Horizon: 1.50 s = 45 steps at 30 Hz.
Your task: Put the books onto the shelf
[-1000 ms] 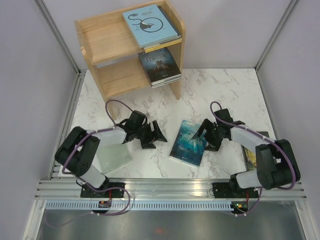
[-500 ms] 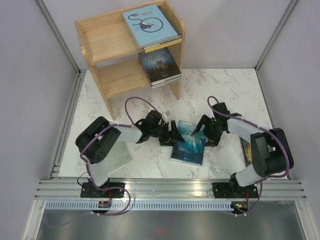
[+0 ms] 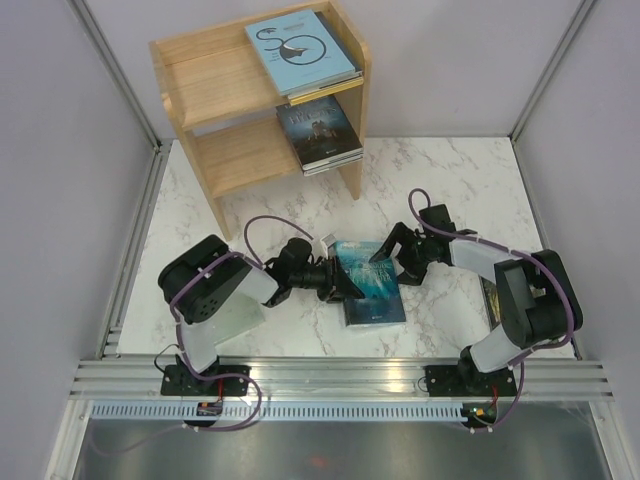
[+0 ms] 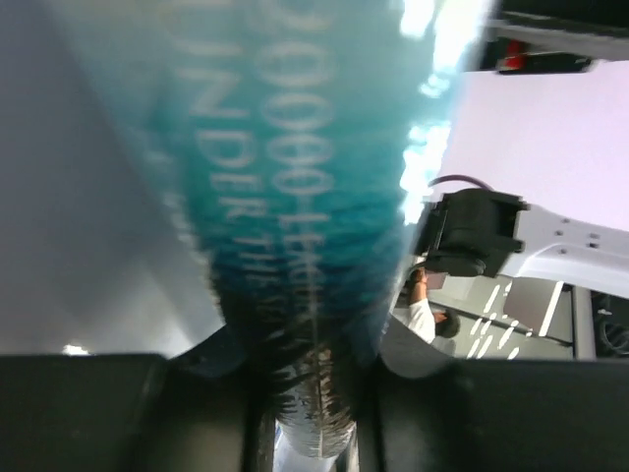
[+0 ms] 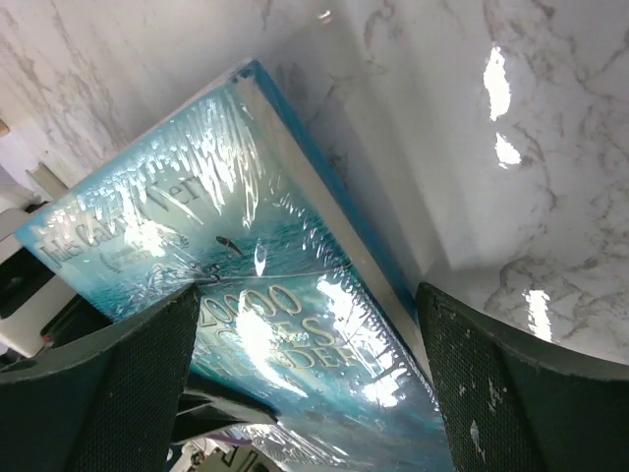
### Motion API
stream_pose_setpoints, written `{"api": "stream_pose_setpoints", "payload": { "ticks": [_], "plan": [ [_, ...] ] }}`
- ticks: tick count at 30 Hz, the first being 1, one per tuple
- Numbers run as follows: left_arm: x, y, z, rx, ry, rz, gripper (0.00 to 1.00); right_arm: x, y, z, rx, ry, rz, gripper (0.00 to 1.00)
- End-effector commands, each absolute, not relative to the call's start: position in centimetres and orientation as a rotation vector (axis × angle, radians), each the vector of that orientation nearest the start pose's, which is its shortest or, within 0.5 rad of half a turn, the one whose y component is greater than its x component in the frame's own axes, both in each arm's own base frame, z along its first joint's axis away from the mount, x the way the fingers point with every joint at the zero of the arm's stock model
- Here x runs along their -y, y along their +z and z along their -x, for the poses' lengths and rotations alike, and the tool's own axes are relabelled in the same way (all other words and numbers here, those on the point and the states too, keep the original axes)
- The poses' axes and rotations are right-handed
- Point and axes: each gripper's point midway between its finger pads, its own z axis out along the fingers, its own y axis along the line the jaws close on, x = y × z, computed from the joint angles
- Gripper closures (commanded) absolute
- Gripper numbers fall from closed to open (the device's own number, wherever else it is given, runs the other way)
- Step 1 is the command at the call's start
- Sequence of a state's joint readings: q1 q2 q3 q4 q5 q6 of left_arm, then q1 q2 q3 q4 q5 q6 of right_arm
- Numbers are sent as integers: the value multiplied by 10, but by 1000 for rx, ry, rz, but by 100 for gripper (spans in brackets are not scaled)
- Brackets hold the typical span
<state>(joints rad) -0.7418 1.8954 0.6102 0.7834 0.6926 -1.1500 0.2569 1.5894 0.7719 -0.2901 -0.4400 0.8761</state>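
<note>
A teal book (image 3: 372, 290) lies mid-table, its left edge between the fingers of my left gripper (image 3: 340, 284), which is shut on it. In the left wrist view the teal book (image 4: 295, 147) fills the space between the dark jaws of the left gripper (image 4: 310, 393). My right gripper (image 3: 396, 256) stands open over the book's far right corner. In the right wrist view the teal book (image 5: 246, 295) lies tilted below the spread right gripper (image 5: 314, 354). The wooden shelf (image 3: 215, 85) stands at the back left. A light blue book (image 3: 300, 50) lies on its top tier and a dark book (image 3: 318, 130) on the lower tier.
A pale grey-green book (image 3: 238, 316) lies partly under the left arm. A dark green-gold book (image 3: 492, 300) peeks out beside the right arm's elbow. Grey walls close in the marble table (image 3: 300, 210) on three sides.
The left gripper moved right to the teal book's left edge and shut on it. The right gripper crept up and left to the far corner. The book turned slightly.
</note>
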Motion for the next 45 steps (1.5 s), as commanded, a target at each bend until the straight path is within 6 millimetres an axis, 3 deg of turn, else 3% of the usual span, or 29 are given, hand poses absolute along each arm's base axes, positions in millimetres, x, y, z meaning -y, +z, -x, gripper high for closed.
{"api": "stream_pose_setpoints", "payload": {
  "ticks": [1,6,10,12,18,26,27,31,35,37,43,45],
  "plan": [
    [370,48,-191,-2497,-1678,-27,95,-171,-6,-244,-2850,782,-741,6],
    [357,50,-197,-2526,-1562,28,98,-173,10,-239,-2822,831,-715,5],
    [350,73,-194,-2478,-1609,79,98,-176,45,-250,-2745,876,-677,2],
    [344,92,-192,-2415,-1653,99,98,-179,67,-258,-2703,898,-639,2],
    [334,155,-197,-2251,-1734,154,98,-183,109,-251,-2658,983,-588,2],
    [322,223,-199,-2049,-1800,194,98,-191,135,-233,-2606,1130,-573,2],
    [319,233,-199,-2019,-1807,191,98,-195,145,-231,-2573,1179,-540,2],
    [315,245,-199,-1990,-1785,188,98,-205,172,-228,-2473,1325,-476,2],
    [307,256,-198,-1917,-1810,227,98,-215,182,-220,-2411,1485,-462,2],
    [304,263,-198,-1886,-1813,240,98,-221,196,-218,-2352,1569,-444,2],
    [299,288,-200,-1814,-1818,244,98,-230,199,-208,-2344,1618,-431,2],
    [298,293,-201,-1796,-1823,249,98,-233,210,-209,-2287,1659,-418,2]
  ]
}}
